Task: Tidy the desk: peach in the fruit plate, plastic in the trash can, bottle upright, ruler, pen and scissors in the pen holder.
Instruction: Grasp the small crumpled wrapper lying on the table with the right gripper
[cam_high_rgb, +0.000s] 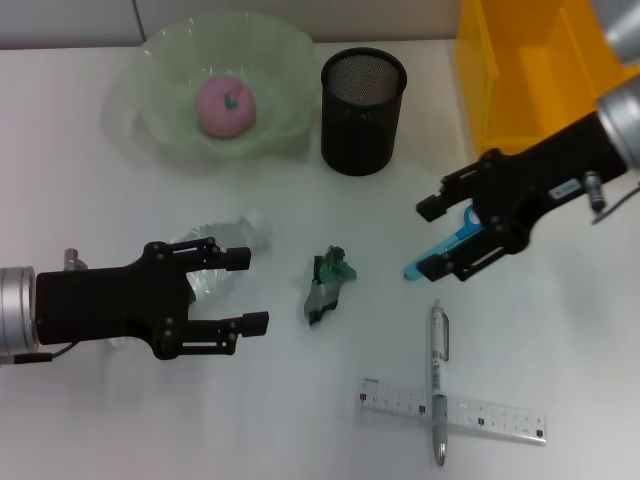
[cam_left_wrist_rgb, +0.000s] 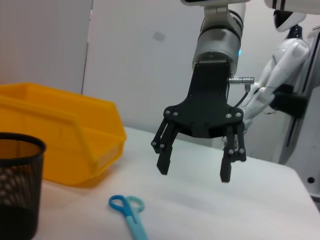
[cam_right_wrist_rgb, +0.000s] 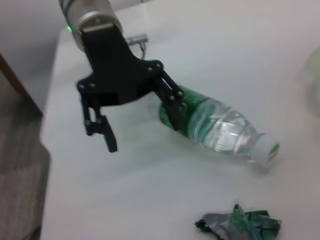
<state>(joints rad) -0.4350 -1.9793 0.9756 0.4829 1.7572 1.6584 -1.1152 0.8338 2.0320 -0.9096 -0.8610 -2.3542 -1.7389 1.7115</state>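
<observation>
Left gripper (cam_high_rgb: 248, 290) unclenched, empty, beside lying bottle (cam_high_rgb: 222, 248). Right gripper (cam_high_rgb: 443, 237) unclenched, empty, over scissors (cam_high_rgb: 440, 247). Peach (cam_high_rgb: 226, 104) in fruit plate (cam_high_rgb: 160, 60).

Tabletop (cam_high_rgb: 120, 420) white. Plate (cam_high_rgb: 150, 100) pale translucent green; peach (cam_high_rgb: 226, 105) pink, small green mark on top. Holder (cam_high_rgb: 363, 112) right of plate, black mesh. Bin (cam_high_rgb: 520, 70) right of holder, bright yellow. Scissors (cam_high_rgb: 440, 250) light blue. Plastic (cam_high_rgb: 328, 283) green and silver, crumpled. Bottle (cam_right_wrist_rgb: 215, 127) clear, green label. Pen (cam_high_rgb: 439, 385) silver. Ruler (cam_high_rgb: 453, 410) clear with dark marks. Both grippers black, silver wrists.
</observation>
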